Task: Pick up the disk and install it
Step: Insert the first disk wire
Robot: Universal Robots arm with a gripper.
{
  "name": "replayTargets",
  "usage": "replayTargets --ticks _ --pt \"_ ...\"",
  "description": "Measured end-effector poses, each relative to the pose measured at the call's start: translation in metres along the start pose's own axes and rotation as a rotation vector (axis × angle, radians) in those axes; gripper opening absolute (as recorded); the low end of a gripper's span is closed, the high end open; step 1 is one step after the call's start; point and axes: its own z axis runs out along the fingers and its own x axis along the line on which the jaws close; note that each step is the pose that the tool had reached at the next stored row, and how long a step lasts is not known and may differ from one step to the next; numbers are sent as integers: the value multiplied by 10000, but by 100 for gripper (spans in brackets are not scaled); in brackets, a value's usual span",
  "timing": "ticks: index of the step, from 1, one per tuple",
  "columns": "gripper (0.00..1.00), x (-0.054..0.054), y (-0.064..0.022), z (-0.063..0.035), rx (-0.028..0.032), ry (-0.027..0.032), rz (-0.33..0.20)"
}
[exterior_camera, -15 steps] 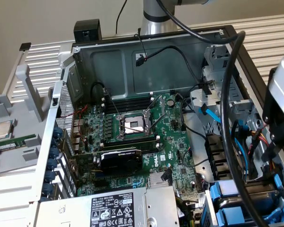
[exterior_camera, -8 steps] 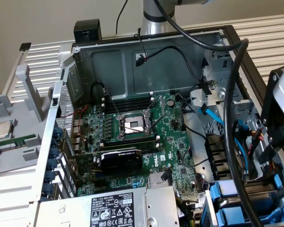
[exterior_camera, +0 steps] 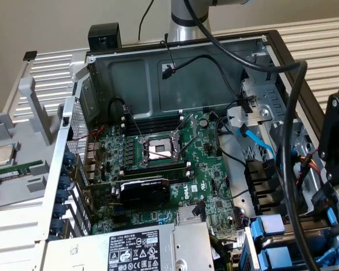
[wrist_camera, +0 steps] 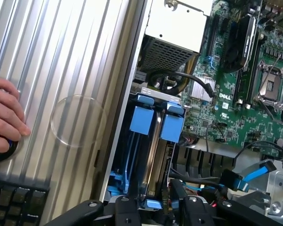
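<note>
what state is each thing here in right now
computer case: side open, insides exposed
cpu socket: levers raised
processor chip: lying outside the case
graphics card: seated on the board
blue-framed drives: standing side by side in the bay
person's hand: resting on a dark round object

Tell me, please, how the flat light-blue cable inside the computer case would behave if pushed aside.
The flat light-blue cable would probably flex easily, since it hangs in a loose curve. It looks thin, so likely light. Both ends seem anchored inside the dark metal computer case, so it may spring back.
</note>
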Motion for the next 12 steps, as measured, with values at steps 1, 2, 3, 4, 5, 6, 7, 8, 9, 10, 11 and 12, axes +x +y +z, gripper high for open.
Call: replayTargets --ticks 1,2,3,4,5,6,7,8,9,10,11,12 --pt "40 2 -8 3 -31 -62 0" --pt "40 5 -12 8 -60 -105 0" --pt "40 7 -17 17 -85 -134 0" --pt "40 11 -23 26 -108 -149 2" --pt "40 15 -31 34 -125 -161 3" --pt "40 18 -36 41 -139 -183 3" --pt "40 20 -40 47 -148 -228 -5" --pt "40 21 -41 52 -156 -280 -11" --pt "40 23 -43 58 -170 -321 -15" --pt "40 23 -43 66 -188 -352 -16" --pt "40 23 -45 71 -213 -375 -20" --pt "40 22 -46 77 -238 -395 -22"
